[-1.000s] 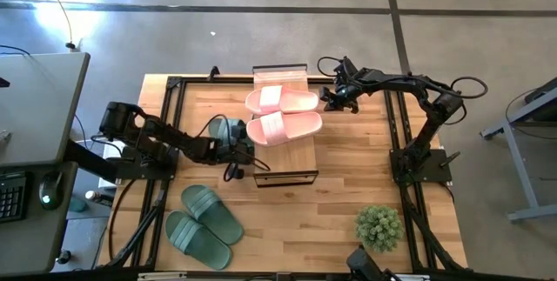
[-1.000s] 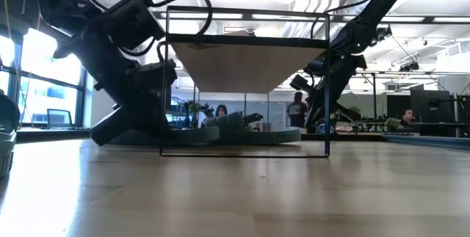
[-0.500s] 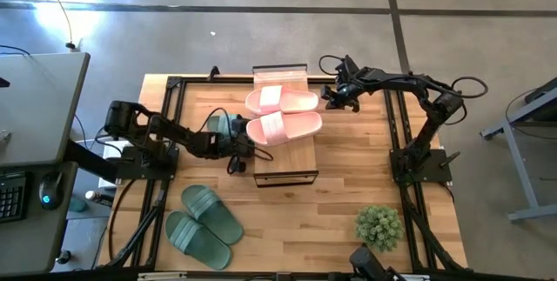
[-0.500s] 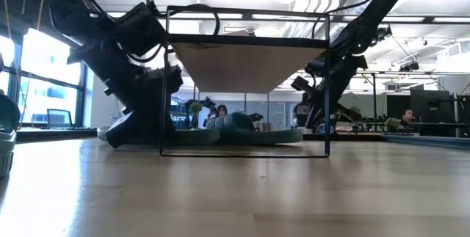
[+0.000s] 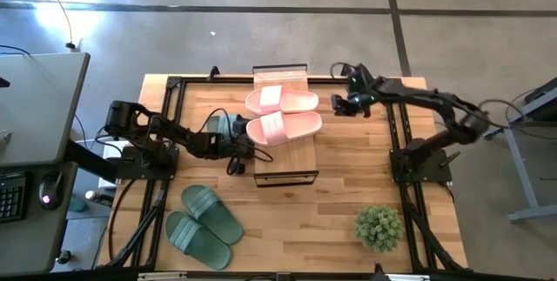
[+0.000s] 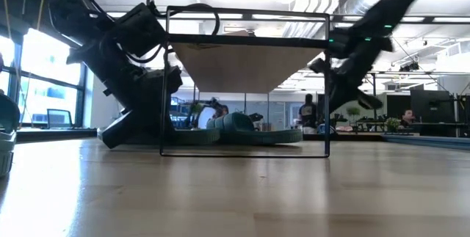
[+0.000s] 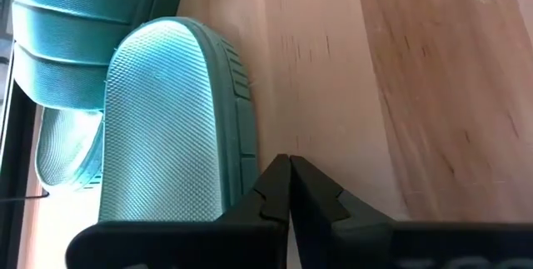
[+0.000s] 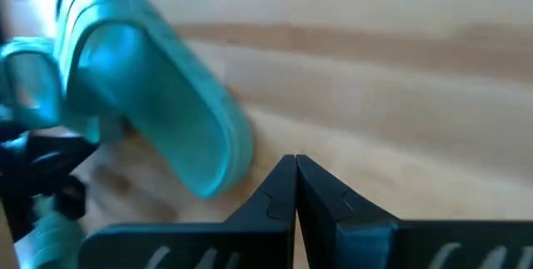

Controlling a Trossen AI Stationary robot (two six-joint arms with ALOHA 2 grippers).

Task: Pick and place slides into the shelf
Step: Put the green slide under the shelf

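A pale, straight-grained wooden tabletop [image 5: 348,194] edged with black metal rails stands on a grey concrete floor, and the low view looks across it into a bright office with glass partitions and ceiling lights. Near the table's far middle sits the shelf [image 5: 283,155], a narrow rack with a light plank top and a thin black wire frame. Two pale pink slides [image 5: 283,116] with wide ribbed straps lie side by side across its top, the nearer one angled slightly. Beneath and just left of the rack lie sage-green slides [image 6: 246,128]; the left wrist view shows one sole's fine diamond-grid texture, grooved rim and rounded toe [image 7: 171,127]. The left gripper [image 5: 246,148] reaches low along the table to the shelf's left edge, its two dark fingers pressed together with nothing between them, the tips just beside the green sole. The right gripper [image 5: 335,104] hangs beside the shelf's right side near the pink pair, fingers likewise closed and empty; its wrist view shows a green slide [image 8: 158,107] lying on the wood. Two more sage-green slides [image 5: 204,224] with ribbed straps lie together at the table's near left, well apart from the shelf. A small bushy potted plant [image 5: 379,227] sits at the near right.
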